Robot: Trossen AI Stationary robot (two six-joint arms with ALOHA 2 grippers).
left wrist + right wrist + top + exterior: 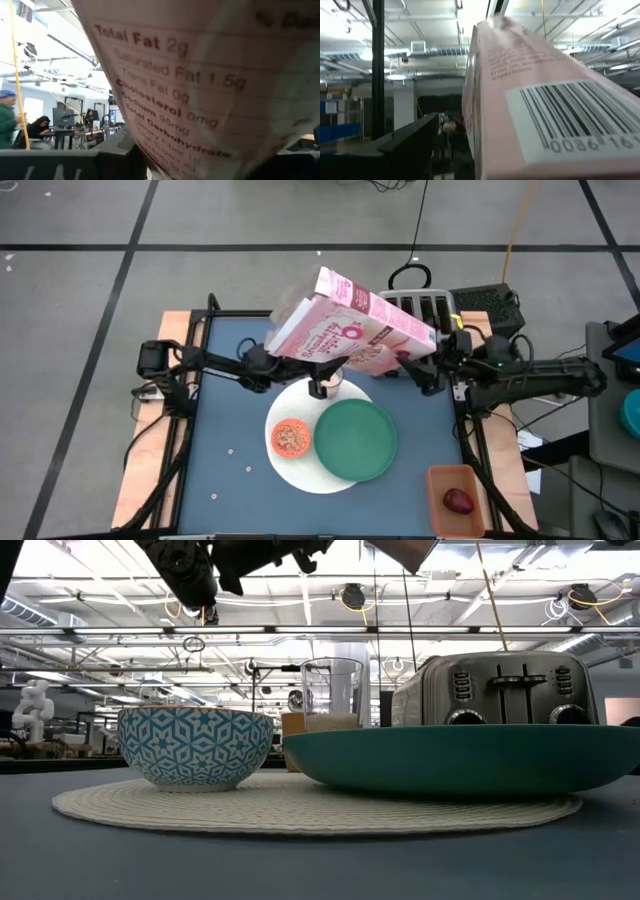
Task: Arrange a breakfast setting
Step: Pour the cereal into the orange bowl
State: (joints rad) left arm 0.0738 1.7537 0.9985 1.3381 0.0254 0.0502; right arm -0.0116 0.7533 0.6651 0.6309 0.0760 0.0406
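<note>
The pink cereal box (350, 320) hangs tilted high over the table's far middle, between my two arms. My left gripper (272, 363) is at its left end and my right gripper (425, 365) at its right end, neither one shut. Below, the large white round placemat (300, 472) carries the small patterned bowl (291, 438) with cereal and the green plate (355, 440). The milk glass (331, 692) stands behind them. A dark-red fruit (458, 500) lies in the tan bin (440, 480). The orange cup, bagel and spoon are out of view. My left gripper has the box's nutrition-facts side panel (165, 125) between its fingers, near the box's left end. The box itself hides the fingertips. The box is lifted clear and tilted. My right gripper has the box's barcode end (555, 125) between its fingers, coming level from the table's right. The box hides the fingertips. The box is clear of the table.
The silver toaster (432, 305) stands at the far right, partly under the box. A few loose cereal pieces (248, 470) lie on the blue mat left of the placemat. People sit in the room behind (37, 127).
</note>
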